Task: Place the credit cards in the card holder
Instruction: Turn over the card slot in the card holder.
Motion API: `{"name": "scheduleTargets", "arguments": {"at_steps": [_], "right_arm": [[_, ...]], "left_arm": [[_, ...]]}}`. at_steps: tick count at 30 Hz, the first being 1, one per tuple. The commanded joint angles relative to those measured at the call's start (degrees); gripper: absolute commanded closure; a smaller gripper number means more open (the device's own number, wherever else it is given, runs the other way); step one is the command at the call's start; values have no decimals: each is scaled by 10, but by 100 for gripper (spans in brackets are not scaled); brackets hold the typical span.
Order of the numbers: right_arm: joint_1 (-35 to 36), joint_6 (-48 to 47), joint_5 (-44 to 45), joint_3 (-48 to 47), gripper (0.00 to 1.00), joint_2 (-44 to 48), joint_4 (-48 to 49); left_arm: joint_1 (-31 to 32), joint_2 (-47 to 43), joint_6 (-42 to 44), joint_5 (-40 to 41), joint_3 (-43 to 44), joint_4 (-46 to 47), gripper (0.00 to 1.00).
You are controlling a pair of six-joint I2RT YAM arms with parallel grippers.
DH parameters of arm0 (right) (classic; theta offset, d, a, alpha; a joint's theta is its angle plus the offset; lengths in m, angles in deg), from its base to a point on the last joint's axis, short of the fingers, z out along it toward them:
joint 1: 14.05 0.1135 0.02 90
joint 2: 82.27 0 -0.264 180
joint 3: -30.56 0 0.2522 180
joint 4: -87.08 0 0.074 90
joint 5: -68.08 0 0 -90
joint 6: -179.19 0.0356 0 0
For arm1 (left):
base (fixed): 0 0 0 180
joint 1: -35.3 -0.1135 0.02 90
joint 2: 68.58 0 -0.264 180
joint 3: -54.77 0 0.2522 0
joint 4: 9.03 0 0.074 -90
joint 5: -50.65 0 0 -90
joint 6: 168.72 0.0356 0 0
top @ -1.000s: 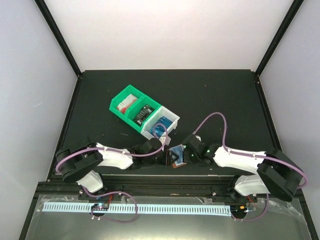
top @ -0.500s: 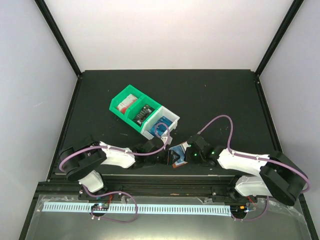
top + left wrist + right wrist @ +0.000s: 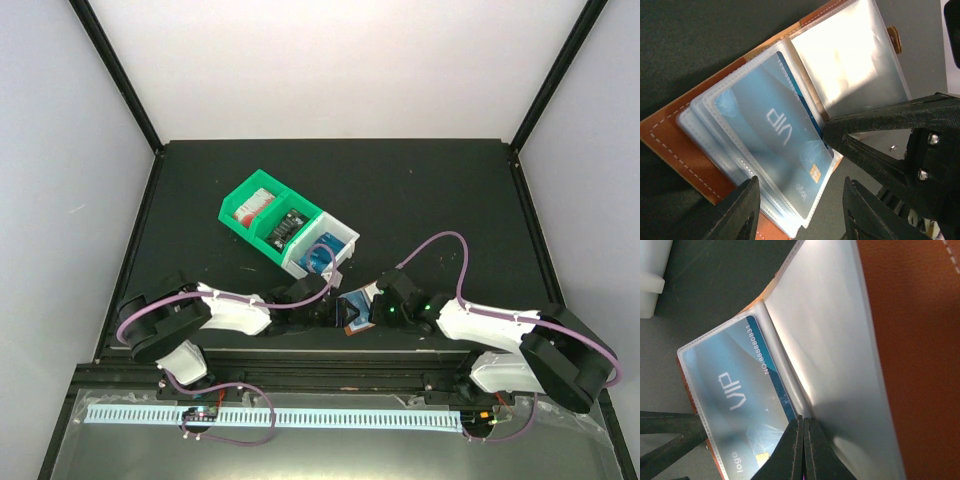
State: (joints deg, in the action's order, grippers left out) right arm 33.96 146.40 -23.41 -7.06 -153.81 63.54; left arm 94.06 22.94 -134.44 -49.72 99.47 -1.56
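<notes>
While shut right tool [image 3: 803, 440] presses blue card [image 3: 735, 395] into sleeve, card holder [image 3: 670, 140] may skid: left tool [image 3: 801, 200] half-spread astride it, grip unclear; card could buckle, pop out.

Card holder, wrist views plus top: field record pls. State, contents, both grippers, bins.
card holder: open, clear sleeves fanned
blue card: in a sleeve, marked VIP
right gripper: shut, tip at the fold beside the blue card
left gripper: jaws apart astride the holder's corner; grip unclear
green bin: red-white item and dark item inside
white bin: something blue inside
</notes>
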Motion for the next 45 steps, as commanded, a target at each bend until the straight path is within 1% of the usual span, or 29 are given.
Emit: {"name": "scheduleTargets", "arguments": {"at_steps": [1, 3, 6, 10, 17, 22, 25, 35, 38, 41, 45], "right_arm": [[-3, 5, 1, 18, 97, -10, -18], [-3, 0, -5, 18, 97, -13, -11], [-3, -7, -10, 16, 97, -19, -8], [-4, -10, -11, 15, 97, -21, -8], [-3, -9, -12, 17, 97, -22, -6], [-4, -6, -11, 20, 97, -22, -4], [-3, -8, -15, 21, 97, -25, 1], [-3, -15, -18, 21, 97, -32, 7], [-3, -14, -20, 23, 97, -33, 10], [-3, -15, -22, 25, 97, -34, 12], [-4, -16, -22, 27, 97, -28, 13]], "left_arm": [[-4, -14, -66, 3, -5, -11, 52], [-4, -6, -76, -9, -3, 2, 52], [-7, 3, -88, -19, 6, 13, 56], [-8, 5, -82, -6, 21, -13, 60], [-8, 13, -81, -7, 22, -10, 61], [-9, 10, -113, 0, 27, -48, 61], [-10, 15, -128, 12, 32, -61, 63], [-15, 27, -167, 15, 38, -85, 68], [-16, 29, -169, 12, 38, -78, 68], [-17, 34, -168, 1, 36, -39, 68], [-16, 31, -151, -2, 36, -12, 69]]}}
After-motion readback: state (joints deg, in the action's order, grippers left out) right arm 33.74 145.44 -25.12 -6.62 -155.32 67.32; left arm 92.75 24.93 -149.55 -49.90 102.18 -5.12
